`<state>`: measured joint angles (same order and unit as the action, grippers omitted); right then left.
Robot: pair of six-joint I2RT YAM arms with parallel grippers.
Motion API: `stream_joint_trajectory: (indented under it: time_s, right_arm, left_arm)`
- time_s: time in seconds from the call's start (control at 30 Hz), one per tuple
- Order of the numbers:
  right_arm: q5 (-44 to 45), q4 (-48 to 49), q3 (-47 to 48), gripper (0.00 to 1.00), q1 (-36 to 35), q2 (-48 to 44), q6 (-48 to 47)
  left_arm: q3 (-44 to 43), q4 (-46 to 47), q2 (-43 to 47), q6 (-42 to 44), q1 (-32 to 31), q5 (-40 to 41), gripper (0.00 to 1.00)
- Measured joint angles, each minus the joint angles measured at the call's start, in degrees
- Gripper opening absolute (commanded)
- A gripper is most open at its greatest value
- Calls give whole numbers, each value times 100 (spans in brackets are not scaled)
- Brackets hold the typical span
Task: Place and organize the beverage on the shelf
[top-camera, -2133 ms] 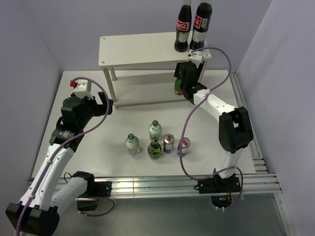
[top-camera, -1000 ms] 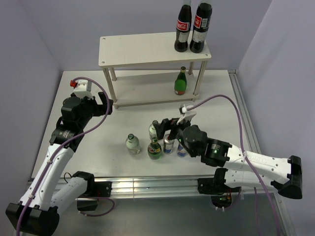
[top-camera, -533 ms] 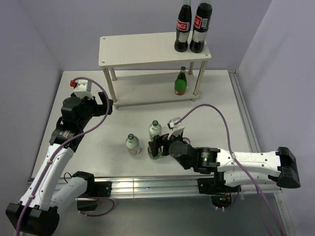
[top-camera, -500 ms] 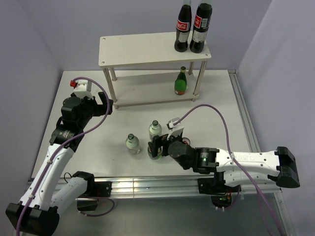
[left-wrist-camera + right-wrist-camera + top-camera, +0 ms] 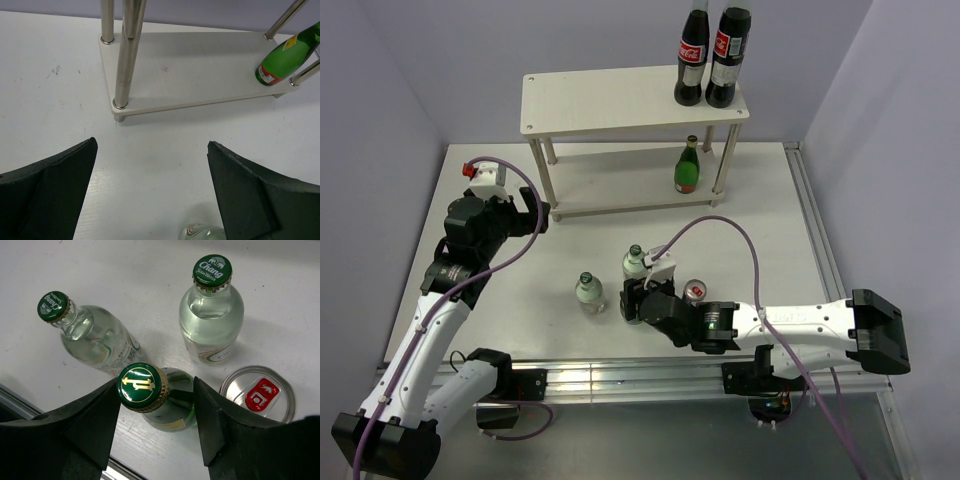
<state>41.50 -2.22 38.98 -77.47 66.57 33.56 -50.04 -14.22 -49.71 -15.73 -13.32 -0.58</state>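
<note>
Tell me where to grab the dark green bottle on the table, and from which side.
Take the dark green bottle by its neck just under the cap, from above: it stands upright, and the clear bottles and can crowd its body.

Right hand (image 5: 156, 402) now astride green bottle (image 5: 142, 386)

White arms (image 5: 430, 330), black joints, purple cables (image 5: 708, 219)

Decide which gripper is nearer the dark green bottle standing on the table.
Right. The right gripper straddles the dark green bottle; the left gripper hovers far away, facing the shelf.
</note>
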Motion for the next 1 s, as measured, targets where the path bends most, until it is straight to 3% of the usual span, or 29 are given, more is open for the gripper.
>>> stream_joint_trajectory:
  time_s: [0.37, 0.63, 0.67, 0.73, 1.0]
  right_arm:
    - [247, 208, 63, 56, -2, 304, -74]
    - [448, 286, 157, 25, 7, 411, -282]
    - [455, 304, 160, 12, -2, 426, -302]
    - [459, 308, 190, 2, -2, 463, -339]
    - [428, 179, 323, 0, -4, 544, -407]
  left_arm:
    - [0, 0, 0, 0, 0, 0, 99]
    - [0, 0, 0, 0, 0, 0, 99]
    - [0, 0, 0, 0, 0, 0, 99]
    - [0, 0, 0, 0, 0, 0, 99]
    - [0, 0, -2, 0, 0, 0, 99]
